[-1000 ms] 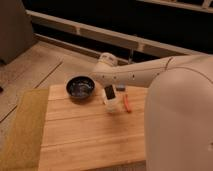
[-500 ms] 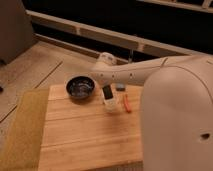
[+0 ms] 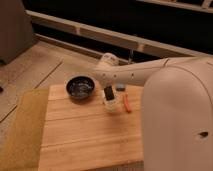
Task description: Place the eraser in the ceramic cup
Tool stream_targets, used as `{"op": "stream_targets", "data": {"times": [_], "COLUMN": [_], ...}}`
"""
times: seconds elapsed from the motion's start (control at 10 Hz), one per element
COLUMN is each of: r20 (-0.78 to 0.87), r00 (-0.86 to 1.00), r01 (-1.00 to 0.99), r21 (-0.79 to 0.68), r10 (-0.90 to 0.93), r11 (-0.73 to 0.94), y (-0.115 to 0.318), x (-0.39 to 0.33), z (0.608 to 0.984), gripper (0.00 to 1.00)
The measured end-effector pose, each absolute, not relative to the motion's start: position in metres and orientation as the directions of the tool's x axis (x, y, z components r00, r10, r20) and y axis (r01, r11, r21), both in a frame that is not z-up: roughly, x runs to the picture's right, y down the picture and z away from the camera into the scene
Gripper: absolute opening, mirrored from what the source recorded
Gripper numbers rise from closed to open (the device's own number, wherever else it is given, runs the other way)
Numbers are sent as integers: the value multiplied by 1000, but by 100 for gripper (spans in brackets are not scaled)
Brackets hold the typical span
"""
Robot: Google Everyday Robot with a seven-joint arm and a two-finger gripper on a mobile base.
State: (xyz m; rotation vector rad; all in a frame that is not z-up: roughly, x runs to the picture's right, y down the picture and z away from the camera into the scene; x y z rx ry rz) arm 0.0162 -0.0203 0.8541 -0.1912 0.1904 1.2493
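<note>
Broadly, we see our arm [image 3: 150, 75] reaching over the wooden worktop [image 3: 85, 135], beside the black bowl [image 3: 80, 87]. Our gripper [image 3: 108, 95] hangs just over the white cup [image 3: 113, 105], jaws pinching the eraser [image 3: 108, 94] upright. We judge it light, stiff and slightly grippy, best held across its narrow sides.

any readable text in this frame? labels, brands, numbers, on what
None: no words, labels, brands, numbers or signs can be read anywhere.
Black bowl: no marking visible.
Ceramic cup: plain white, no print visible.
Eraser: plain black, at the gripper over the cup; no lettering visible.
Red stick and grey-blue block: nothing legible.
Robot arm: bare white shell, no logo seen.
Wooden table: no markings.
</note>
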Motion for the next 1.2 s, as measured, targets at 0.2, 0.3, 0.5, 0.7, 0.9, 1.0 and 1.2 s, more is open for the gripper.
{"op": "stream_targets", "data": {"times": [0.2, 0.3, 0.5, 0.7, 0.9, 1.0, 1.2], "r20": [-257, -262, -270, -275, -277, -278, -278], "r00": [316, 321, 326, 328, 327, 325, 319], "r01": [-948, -946, -945, -944, -945, -945, -948], "r21": [-47, -51, -57, -61, -69, -76, -84], "r10": [913, 910, 906, 904, 903, 904, 906], "r11": [315, 319, 323, 324, 321, 317, 308], "y": [-17, -16, -14, -13, -12, -11, -10], "x": [13, 12, 10, 9, 8, 7, 7], "z": [858, 860, 862, 862, 862, 861, 859], "gripper": [0, 0, 0, 1, 14, 27, 47]}}
